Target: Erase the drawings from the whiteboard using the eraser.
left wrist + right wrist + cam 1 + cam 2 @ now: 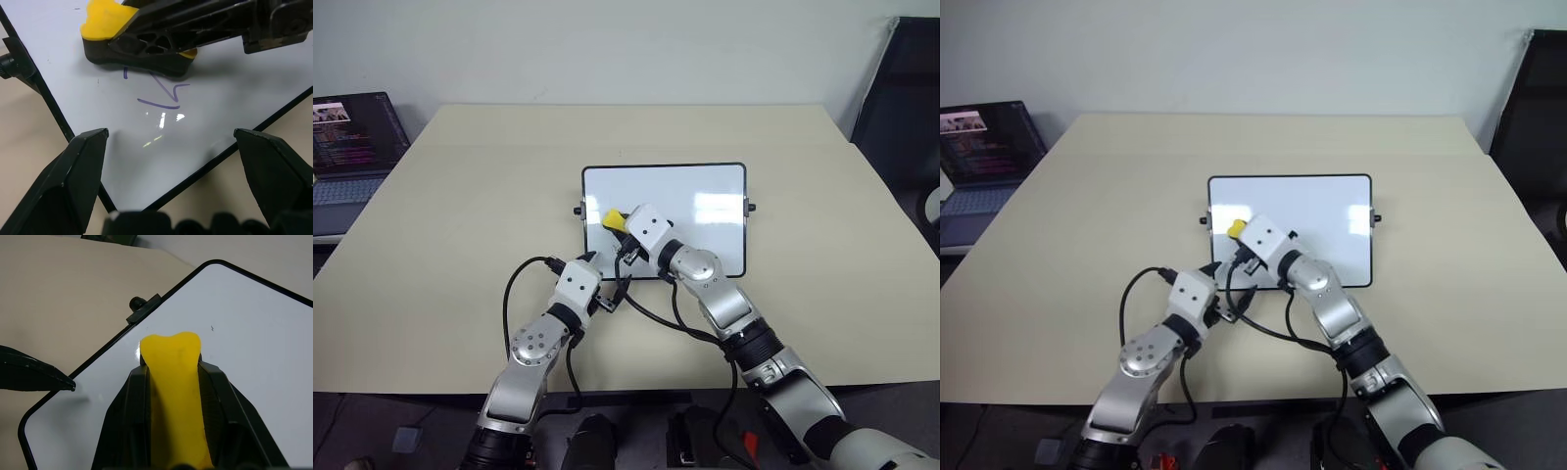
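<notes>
Table (460,215): beige, wide, bearing all but the laptop.
Laptop (352,147): open, screen lit, off the table's far left edge.
Whiteboard (705,196): flat at table centre, black frame, a knob on each short side; mostly clean, bright glare on its right half.
Right gripper (171,377): over the board's near-left part, fingers clamped on the eraser.
Left gripper (171,142): at the board's near-left corner, fingers spread wide, one on each side of that corner, nothing between them.
Eraser (613,217): yellow with black base, seemingly resting on the board surface.
Drawings (161,95): thin dark strokes just beside the eraser's base, partly hidden under it.
</notes>
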Motion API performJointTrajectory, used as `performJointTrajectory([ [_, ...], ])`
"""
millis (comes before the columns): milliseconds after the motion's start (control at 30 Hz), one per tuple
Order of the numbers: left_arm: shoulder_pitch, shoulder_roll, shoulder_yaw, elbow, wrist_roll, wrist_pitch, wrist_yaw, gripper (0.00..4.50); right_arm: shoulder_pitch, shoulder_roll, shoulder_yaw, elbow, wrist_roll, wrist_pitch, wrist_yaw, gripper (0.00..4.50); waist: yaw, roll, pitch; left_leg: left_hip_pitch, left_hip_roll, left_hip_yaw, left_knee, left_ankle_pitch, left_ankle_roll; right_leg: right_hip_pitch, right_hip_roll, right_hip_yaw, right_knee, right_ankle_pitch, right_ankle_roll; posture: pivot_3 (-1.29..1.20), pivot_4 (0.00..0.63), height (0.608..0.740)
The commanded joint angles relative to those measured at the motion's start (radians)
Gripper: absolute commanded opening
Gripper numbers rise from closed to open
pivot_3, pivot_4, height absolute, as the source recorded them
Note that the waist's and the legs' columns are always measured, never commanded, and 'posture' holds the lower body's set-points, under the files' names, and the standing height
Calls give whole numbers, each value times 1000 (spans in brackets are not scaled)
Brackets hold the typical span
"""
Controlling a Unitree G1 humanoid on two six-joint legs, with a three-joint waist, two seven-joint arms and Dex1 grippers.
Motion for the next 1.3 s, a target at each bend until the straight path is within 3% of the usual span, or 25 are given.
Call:
performJointTrajectory([
  [33, -24, 1, 7, -28, -8, -14, -4, 4500, 7, -28, 18, -35, -43, 31, 12, 1018, 0, 0, 0, 0, 0, 0, 0, 0, 0, 0, 0, 0, 0, 0, 0, 0, 150, 740],
  [700, -43, -7, -8, -11, -12, -26, -25, 4500, 260, -218, -10, -386, -47, 216, 86, 1018, 3, 0, 0, 1, -1, 0, 1, 0, 0, 0, 0, 0, 1, 0, 0, 0, 150, 740],
  [1033, -69, -5, -6, 21, -15, -44, -39, 4500, 129, -75, -18, -332, -26, 115, -3, 1018, -3, 0, 0, 1, 0, 0, 1, 0, 0, -1, 1, 0, 2, 0, 0, 0, 150, 740],
  [1300, -57, -8, 1, 15, -13, -46, -30, 4500, 70, -39, 32, -204, -42, 20, 14, 1018, 0, 0, 0, -1, 0, 0, 0, 0, 0, -1, 0, 0, -1, 0, -1, 0, 150, 740],
])
